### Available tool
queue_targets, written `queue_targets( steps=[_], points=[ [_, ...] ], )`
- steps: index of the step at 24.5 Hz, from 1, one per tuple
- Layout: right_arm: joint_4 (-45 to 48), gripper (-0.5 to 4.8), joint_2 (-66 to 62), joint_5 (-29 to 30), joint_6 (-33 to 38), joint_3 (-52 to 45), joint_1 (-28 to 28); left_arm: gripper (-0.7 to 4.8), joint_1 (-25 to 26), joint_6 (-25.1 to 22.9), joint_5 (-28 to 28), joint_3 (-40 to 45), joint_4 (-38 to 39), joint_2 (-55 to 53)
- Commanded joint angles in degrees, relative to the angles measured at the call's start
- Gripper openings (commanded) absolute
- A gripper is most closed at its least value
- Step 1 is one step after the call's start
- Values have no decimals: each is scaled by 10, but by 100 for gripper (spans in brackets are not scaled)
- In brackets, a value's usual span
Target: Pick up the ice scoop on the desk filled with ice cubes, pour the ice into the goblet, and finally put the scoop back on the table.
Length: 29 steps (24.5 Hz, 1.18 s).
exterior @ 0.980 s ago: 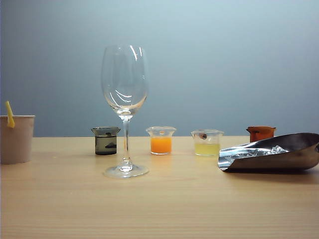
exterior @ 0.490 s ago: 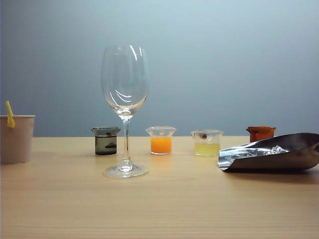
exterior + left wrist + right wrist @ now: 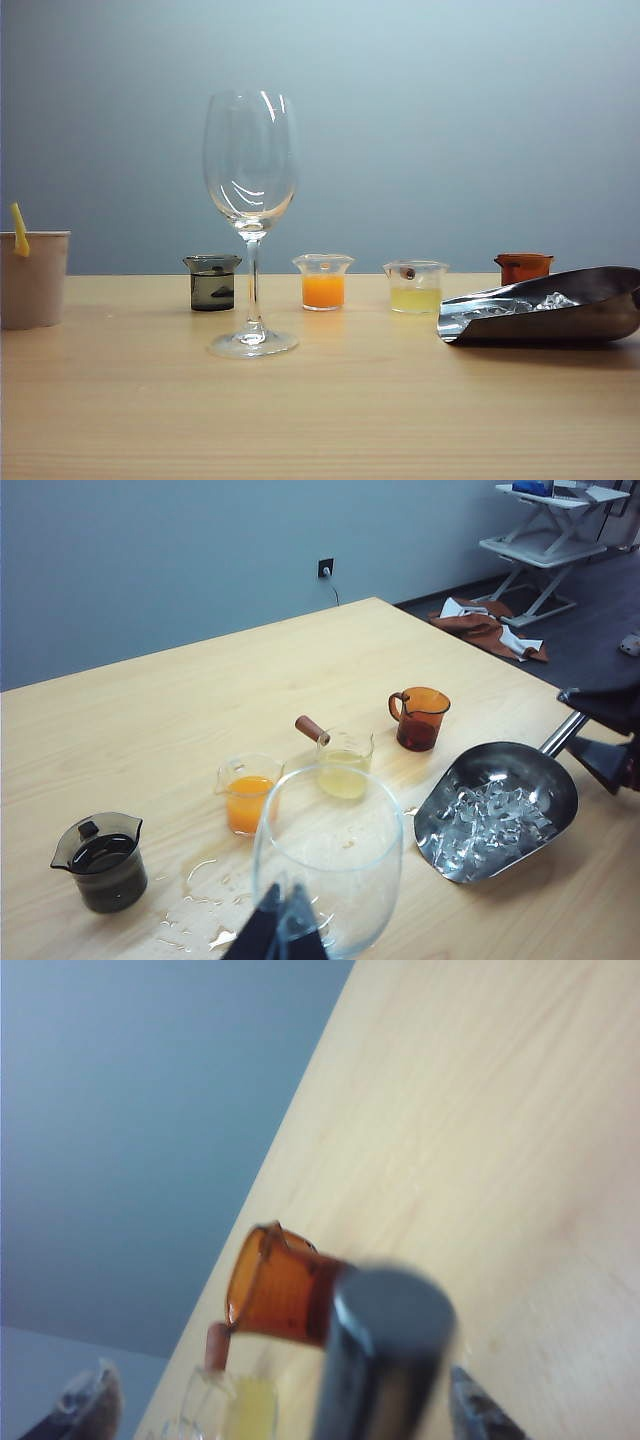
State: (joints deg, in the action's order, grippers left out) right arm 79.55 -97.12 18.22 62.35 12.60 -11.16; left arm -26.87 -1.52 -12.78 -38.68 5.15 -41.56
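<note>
I'm looking across the light beige wooden table [image 3: 330, 420] with its fine grain, and everything sits on it. The biggest piece is the tall clear tulip-bowled goblet [image 3: 250, 190], upright on its thin stem and empty, at about nine o'clock from the middle of the exterior view. The shiny silver metal ice scoop [image 3: 560, 318] lies flat on the wood at four o'clock from the goblet's foot and well apart from it, its mouth turned toward the glass. On the right wrist camera the right gripper [image 3: 282, 1410] has its jaws spread wide to either side of the scoop's round silver handle [image 3: 385, 1350]. They are not pressing on it, so nothing is gripped. On the left wrist camera the left gripper [image 3: 283, 930] hangs above and just short of the goblet's rim, its dark tips meeting and holding nothing. The beige paper cup [image 3: 32, 280] with a yellow straw [image 3: 19, 230] is far out at nine o'clock. Behind the goblet runs a row of small beakers: a smoky dark beaker [image 3: 212, 283], an orange-filled clear beaker [image 3: 323, 282], a pale-yellow-filled clear beaker [image 3: 415, 288] and an amber brown beaker [image 3: 523, 267]. The small whitish glistening ice cubes [image 3: 490, 815] are heaped inside the scoop.
</note>
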Motion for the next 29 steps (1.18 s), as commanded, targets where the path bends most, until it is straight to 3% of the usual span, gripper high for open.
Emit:
queue_targets(
  steps=[1, 5, 13, 15, 19, 23, 29],
  points=[
    [11, 418, -8, 2, 3, 19, 0, -6, 0, -2, 1, -5, -4, -2],
    [-5, 360, -11, -5, 2, 33, 0, -6, 0, -2, 1, -5, -5, -5],
    [-5, 354, -35, -6, 2, 49, 0, -6, 0, -3, 1, -5, -5, -6],
    [-4, 231, -42, -7, 2, 48, 0, -6, 0, -3, 1, -5, -5, -6],
    [-4, 79, -43, -13, 2, 48, 0, -6, 0, -3, 1, -5, -5, -6],
    [-4, 2, -43, -18, 2, 48, 0, -6, 0, -3, 1, -5, -5, -6],
    [7, -2, -43, -17, 16, 48, 0, -6, 0, -2, 26, -5, 11, -7]
  ],
)
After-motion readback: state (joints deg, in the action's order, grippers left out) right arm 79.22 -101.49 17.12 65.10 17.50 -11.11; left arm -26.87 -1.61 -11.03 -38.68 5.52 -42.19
